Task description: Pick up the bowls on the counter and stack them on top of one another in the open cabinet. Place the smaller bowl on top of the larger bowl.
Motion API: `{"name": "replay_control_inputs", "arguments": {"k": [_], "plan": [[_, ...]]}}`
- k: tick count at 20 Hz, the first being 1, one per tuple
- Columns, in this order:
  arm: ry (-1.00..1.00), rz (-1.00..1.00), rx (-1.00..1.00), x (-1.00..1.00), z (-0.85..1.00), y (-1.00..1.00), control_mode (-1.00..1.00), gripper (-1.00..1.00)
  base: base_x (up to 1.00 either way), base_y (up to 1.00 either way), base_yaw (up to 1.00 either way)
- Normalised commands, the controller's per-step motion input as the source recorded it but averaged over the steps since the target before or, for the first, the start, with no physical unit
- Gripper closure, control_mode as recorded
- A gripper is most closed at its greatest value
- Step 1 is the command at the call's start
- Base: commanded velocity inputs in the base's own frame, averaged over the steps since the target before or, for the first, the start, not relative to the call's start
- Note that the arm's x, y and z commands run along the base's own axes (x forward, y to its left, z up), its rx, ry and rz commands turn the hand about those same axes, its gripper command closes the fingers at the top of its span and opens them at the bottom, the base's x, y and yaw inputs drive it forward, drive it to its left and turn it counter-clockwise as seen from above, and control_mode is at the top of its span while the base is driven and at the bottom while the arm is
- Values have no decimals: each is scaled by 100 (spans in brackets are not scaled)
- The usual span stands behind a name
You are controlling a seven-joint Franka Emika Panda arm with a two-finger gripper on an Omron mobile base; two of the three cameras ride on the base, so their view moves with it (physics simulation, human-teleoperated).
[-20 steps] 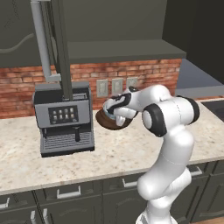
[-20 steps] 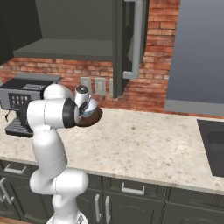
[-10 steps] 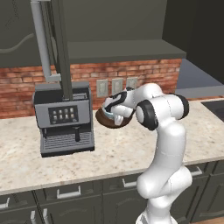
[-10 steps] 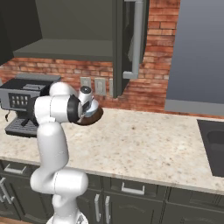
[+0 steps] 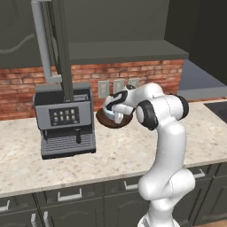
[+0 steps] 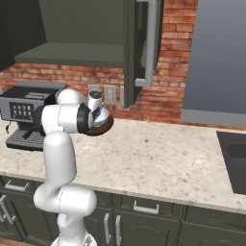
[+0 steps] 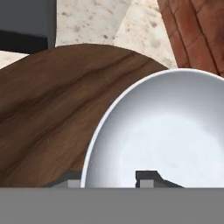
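At the centre of the left base view, the white arm's gripper (image 5: 116, 111) is at the small bowl, with both bowls on the long beige speckled worktop (image 5: 111, 155). The wide, shallow, dark brown wood-grain bowl (image 5: 107, 119) stands just right of the grey espresso machine (image 5: 65, 120). The small pale blue-white glossy bowl (image 5: 119, 116) sits inside it.

The hand view shows the nesting closely. The pale bowl (image 7: 166, 131) fills the lower right of that frame and the brown bowl (image 7: 57, 109) spreads to the left behind it. At the bottom edge one dark finger tip (image 7: 146, 178) rises inside the pale bowl and the other stands just outside its rim. So the fingers stand on either side of that rim, though their lower part is cut off by the frame edge. Whether they are closed on it cannot be told.

In the right base view the stacked pair (image 6: 100, 123) sits left of centre, well below the flat grey shelf of the dark grey open wall cabinet (image 6: 72, 54) in the upper left.

By my judgement the step now is stacking the small bowl in the brown one on the worktop. The next move calls for backing the gripper away from the small bowl. The bowls should stay level so the brown one does not slip. Later they go forward over the shelf lip and down flat before the fingers let go.
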Motion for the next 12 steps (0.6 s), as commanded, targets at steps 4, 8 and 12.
{"name": "replay_control_inputs", "arguments": {"k": [4, 8, 12], "plan": [[0, 0, 3, 2, 38, -6, -100, -100, 0, 0, 0], [2, 1, 0, -20, 23, -33, -100, -100, 0, 0, 0], [2, 4, 0, -30, 15, -42, -100, -100, 0, 0, 0]]}}
